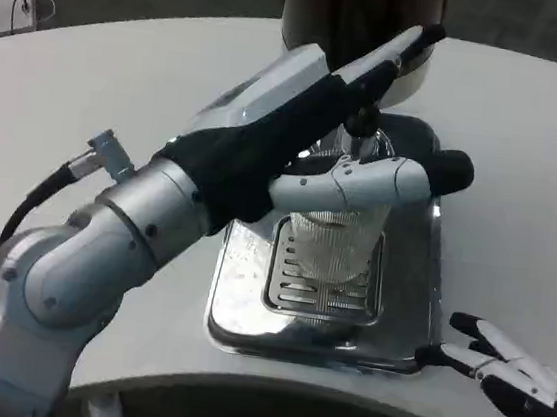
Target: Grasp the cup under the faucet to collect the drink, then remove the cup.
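Clear ribbed cup (330,245) on the drip grille (322,289), my left hand (306,141) open above it; right hand (515,381) spread, holding nothing, at the surface (524,176) edge

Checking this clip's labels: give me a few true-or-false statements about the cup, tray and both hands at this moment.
1. The left hand is above the cup. True.
2. The cup lies tipped over on the table. False: it stands upright on the tray's grate.
3. The right hand holds the cup. False: it holds nothing, near the tray's right corner.
4. The cup is clear and ribbed. True.
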